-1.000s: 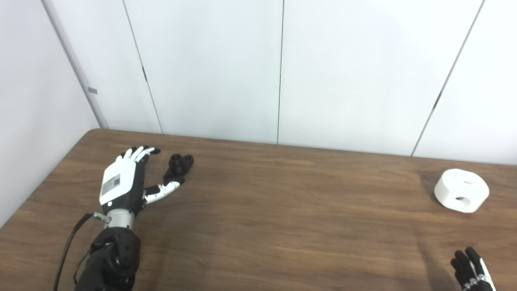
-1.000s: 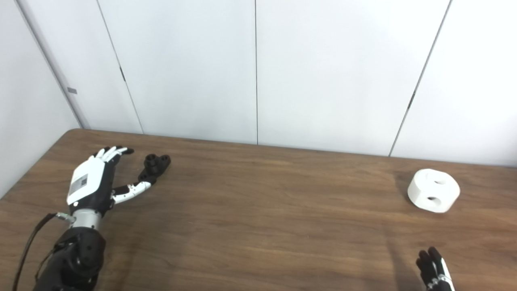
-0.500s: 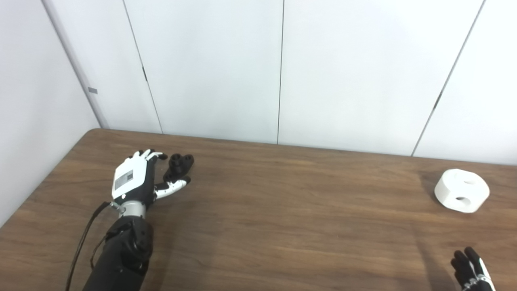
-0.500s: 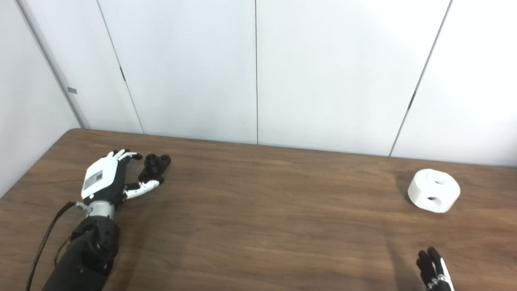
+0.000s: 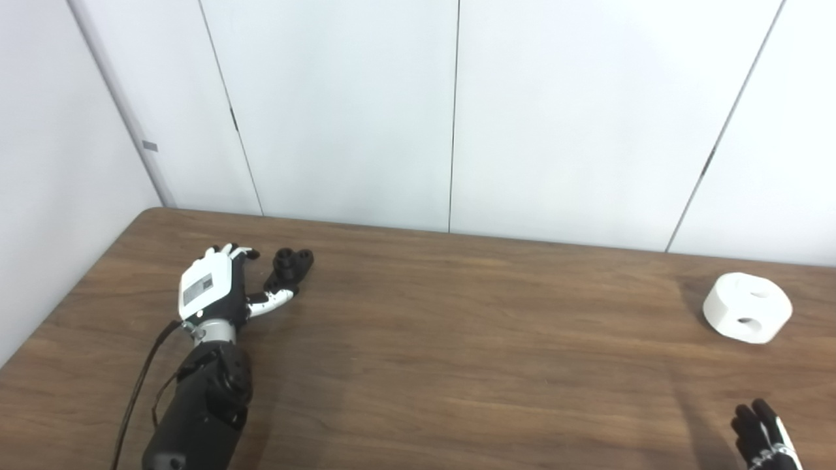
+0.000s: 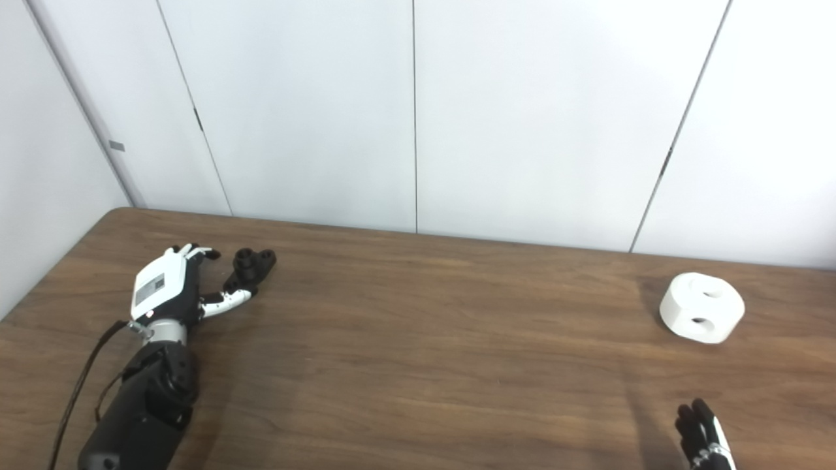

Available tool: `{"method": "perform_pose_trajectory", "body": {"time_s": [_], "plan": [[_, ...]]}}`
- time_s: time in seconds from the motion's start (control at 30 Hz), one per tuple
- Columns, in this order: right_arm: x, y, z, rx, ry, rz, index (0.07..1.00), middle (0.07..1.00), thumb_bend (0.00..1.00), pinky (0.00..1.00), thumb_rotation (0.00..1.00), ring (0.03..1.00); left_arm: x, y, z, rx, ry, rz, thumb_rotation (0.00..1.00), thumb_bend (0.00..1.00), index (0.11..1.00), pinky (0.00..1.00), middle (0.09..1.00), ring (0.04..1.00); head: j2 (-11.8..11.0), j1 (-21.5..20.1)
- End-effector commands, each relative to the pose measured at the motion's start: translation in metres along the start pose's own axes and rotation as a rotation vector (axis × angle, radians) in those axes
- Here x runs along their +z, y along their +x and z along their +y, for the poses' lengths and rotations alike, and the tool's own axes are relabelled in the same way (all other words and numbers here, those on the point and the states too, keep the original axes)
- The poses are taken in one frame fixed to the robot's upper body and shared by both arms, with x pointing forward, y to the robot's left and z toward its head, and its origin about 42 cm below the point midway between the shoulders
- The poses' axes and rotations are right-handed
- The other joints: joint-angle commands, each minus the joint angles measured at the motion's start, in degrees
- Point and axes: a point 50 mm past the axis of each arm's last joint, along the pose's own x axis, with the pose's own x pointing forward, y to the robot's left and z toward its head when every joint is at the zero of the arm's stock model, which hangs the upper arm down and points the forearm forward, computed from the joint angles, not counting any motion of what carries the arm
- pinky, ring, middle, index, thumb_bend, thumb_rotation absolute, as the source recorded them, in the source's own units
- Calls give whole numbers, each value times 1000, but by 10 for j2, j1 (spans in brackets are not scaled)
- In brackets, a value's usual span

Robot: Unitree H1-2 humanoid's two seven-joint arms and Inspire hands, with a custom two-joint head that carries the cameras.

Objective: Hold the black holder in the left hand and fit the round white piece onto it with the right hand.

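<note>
A robot's left hand (image 5: 212, 290) lies at the far left of a brown wood-grain counter (image 5: 457, 339), its white back facing up and its dark arm running in from the bottom edge with a thin cable (image 5: 140, 391) trailing beside it. The hand is open: the fingers (image 5: 230, 250) point away toward the wall, and the thumb (image 5: 271, 301) reaches out to the right, its tip at or just beneath the near end of the holder (image 5: 289, 267). Whether thumb and holder actually touch cannot be made out. The holder, a small black part with round sockets on its top, rests on the counter just right of the fingers, near the back edge, and nothing grips it.

The middle of the counter stretches bare between the two work areas. Behind it stand plain white wall panels (image 5: 346, 111) divided by thin dark seams.

Well apart, at the far right, the white piece (image 5: 746, 307) sits on the counter, a squat round block with two dark openings showing, one on top and one on its side. Nearer the camera, at the bottom right corner, only the black fingers of the right hand (image 5: 764, 436) rise into the frame, apart from the piece; whether that hand is open or closed cannot be told.
</note>
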Motion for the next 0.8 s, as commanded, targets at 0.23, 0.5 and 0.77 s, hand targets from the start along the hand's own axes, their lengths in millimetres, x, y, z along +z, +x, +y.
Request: {"method": "perform_pose_trajectory", "body": {"time_s": [0.23,0.5,0.77], "plan": [[-6,-2,11,-15,37,35,965,952,572,1000,1000,956,19,20,24,71,26,-46,443,817,778,1000,931,992,4,0],[-5,-2,12,-19,38,43,956,947,556,1000,1000,950,25,22,23,47,54,-49,449,808,735,1000,916,989,6,-3],[-6,-2,12,-18,34,40,957,944,562,995,1000,943,28,26,22,43,72,-44,417,805,689,1000,884,973,5,-2]]}}
